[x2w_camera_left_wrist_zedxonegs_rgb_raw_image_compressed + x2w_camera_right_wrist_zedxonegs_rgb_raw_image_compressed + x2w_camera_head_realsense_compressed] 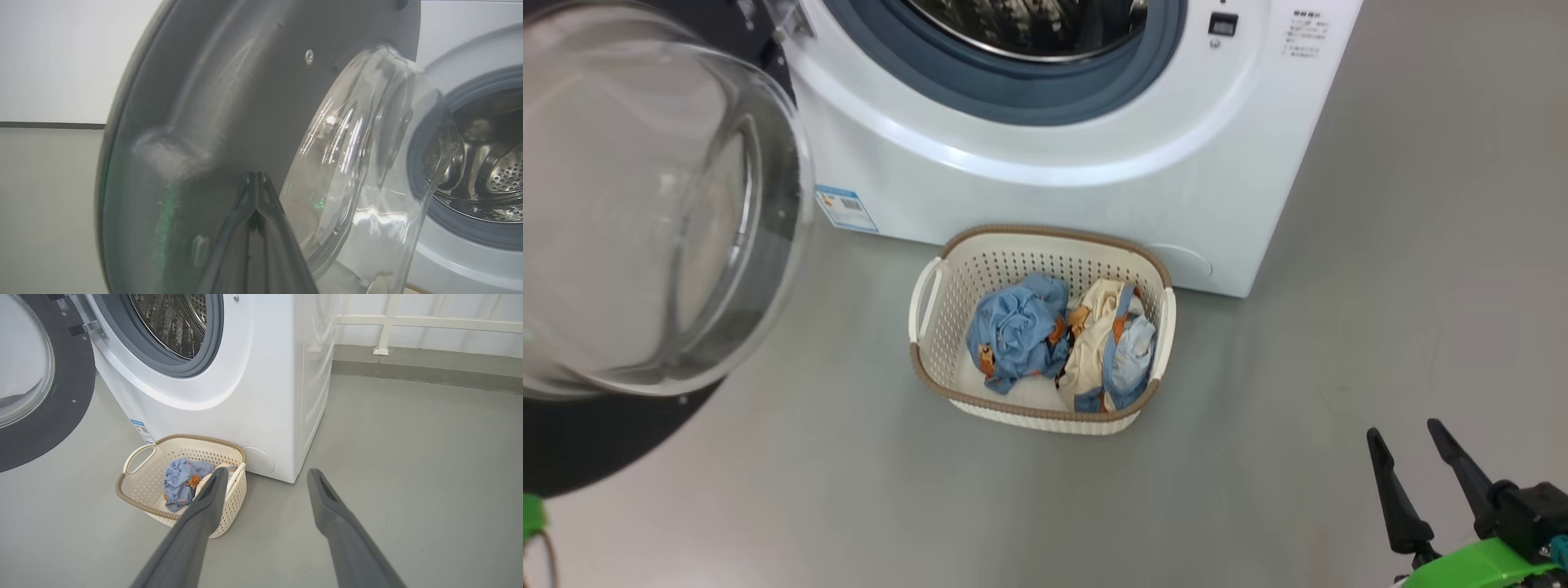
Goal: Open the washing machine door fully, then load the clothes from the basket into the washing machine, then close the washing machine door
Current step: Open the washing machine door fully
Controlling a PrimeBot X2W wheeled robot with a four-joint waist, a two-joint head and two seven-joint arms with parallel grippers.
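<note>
The white washing machine (1054,188) stands open, its steel drum (175,322) showing. Its door (645,220) is swung out to the left, glass bowl bulging toward the camera, black rim (61,396) behind it. My left gripper (257,175) is shut, its tips against the door's dark inner rim (212,102) beside the glass bowl (367,163). On the floor before the machine sits the cream basket (931,327) with the clothes: a light blue garment (1017,331) and a cream one (1107,343). My right gripper (1409,433) hangs open at the lower right, holding nothing. Its left finger (204,514) overlaps the basket (139,486) in the right wrist view.
Grey floor (1298,408) spreads right of the machine and basket. A white wall with a railing (408,326) runs behind on the right. A small blue label (845,208) is on the machine's lower left front.
</note>
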